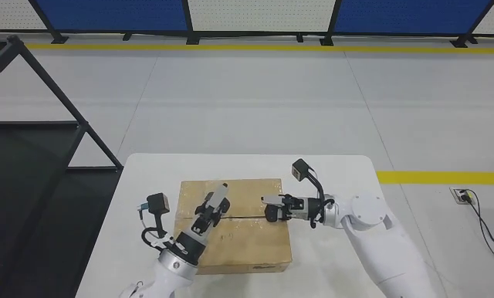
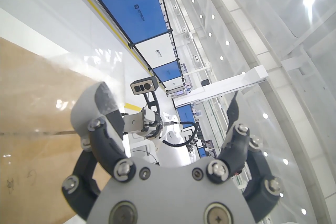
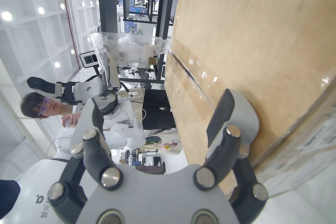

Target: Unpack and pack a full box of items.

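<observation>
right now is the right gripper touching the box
Cannot tell. In the right wrist view, one of the right gripper fingers overlaps the box; no clear contact or gap.

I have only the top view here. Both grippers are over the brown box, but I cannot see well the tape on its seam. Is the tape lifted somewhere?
Observer: Yes. In the right wrist view a crumpled strip of clear tape stands up from the seam of the box, at the end on the left arm's side.
Operator: Does the left gripper pinch it?
Observer: No. It is open; the tape seems to cling to one finger only.
Operator: And the right gripper?
Observer: Open too, with one finger by the box top at the seam's other end.
</observation>
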